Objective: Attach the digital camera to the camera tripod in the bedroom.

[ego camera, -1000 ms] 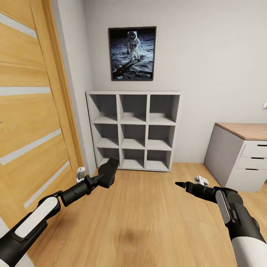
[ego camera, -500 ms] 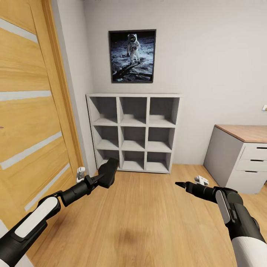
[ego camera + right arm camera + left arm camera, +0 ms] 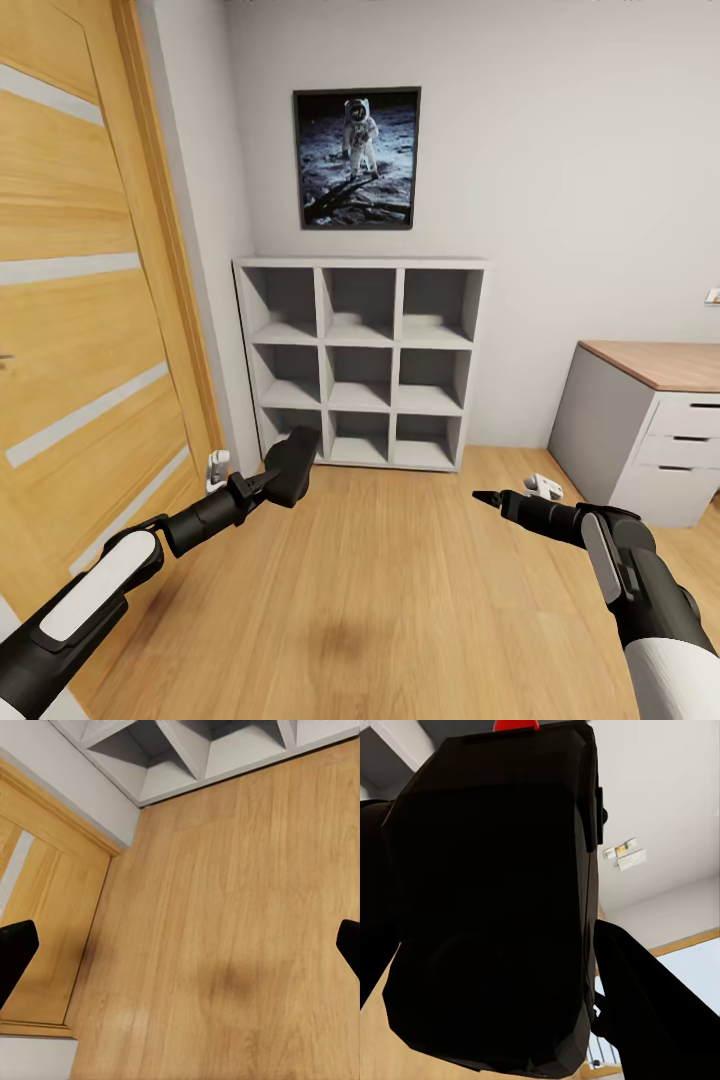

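Overall, the head view has slid down a little over the last second: poster (image 3: 357,157) and shelf (image 3: 361,362) sit lower in frame, while both arms hold the same place in the picture. Judged a camera or base motion, not a move of the room's things. Robot is inside the bedroom, facing the back wall.

Room, large to small:
- Wood door (image 3: 85,300) runs along the left edge.
- Plank floor (image 3: 400,600) is bare between the arms.
- Grey cube shelf stands against the back wall, under the astronaut poster.
- Desk (image 3: 650,425), wood-topped with white drawers, is at the right edge.

Tripod: not seen from this heading, so the mount point is yet to be located.

Left gripper (image 3: 262,485): clamped on the camera (image 3: 292,466), carried low in front of the shelf's bottom row. Left wrist view has the black camera body (image 3: 495,907) close against the lens, red button (image 3: 516,724) at the frame edge, one finger (image 3: 652,1012) alongside.

Right gripper (image 3: 490,497): empty; right wrist view shows two fingertips (image 3: 15,952) far apart over bare floor, so jaws spread wide.

Judgement: transit phase, camera secured. Next need is a turn to find the tripod.
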Motion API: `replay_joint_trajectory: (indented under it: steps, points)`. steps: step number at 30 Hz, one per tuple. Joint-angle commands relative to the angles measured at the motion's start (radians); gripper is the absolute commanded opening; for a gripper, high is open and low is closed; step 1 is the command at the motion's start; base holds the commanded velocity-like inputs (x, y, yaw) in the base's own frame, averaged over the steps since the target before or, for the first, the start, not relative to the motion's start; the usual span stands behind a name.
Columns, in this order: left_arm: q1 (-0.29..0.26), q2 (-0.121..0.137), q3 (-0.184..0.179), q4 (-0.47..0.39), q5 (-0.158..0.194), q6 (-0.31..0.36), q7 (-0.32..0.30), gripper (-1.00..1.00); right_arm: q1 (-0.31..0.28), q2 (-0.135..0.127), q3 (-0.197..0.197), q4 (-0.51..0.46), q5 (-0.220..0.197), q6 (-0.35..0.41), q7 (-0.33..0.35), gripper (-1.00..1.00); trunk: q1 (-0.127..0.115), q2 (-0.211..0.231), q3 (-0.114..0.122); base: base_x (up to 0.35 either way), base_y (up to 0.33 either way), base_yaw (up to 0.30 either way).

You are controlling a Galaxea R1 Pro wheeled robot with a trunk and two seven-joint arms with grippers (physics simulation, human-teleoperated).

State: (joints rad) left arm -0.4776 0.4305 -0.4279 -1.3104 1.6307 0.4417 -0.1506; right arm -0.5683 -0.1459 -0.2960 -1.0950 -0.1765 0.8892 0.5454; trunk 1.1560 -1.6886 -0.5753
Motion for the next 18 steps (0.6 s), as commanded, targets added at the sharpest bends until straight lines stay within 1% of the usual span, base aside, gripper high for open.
replay_joint_trajectory:
  steps: [1, 18]
  points:
    - [-0.001, 0.001, -0.002, 0.000, 0.006, 0.002, -0.004, -1.00, -0.001, 0.000, -0.002, 0.000, -0.003, 0.007, 0.001, 1.00, -0.004, 0.007, 0.002, 0.000, 0.000, 0.000]
    - [-0.001, 0.001, -0.002, 0.003, 0.006, 0.002, -0.004, -1.00, -0.001, 0.002, 0.000, 0.000, 0.006, 0.007, 0.001, 1.00, -0.069, 0.126, 0.055, 0.000, 0.000, 0.000]
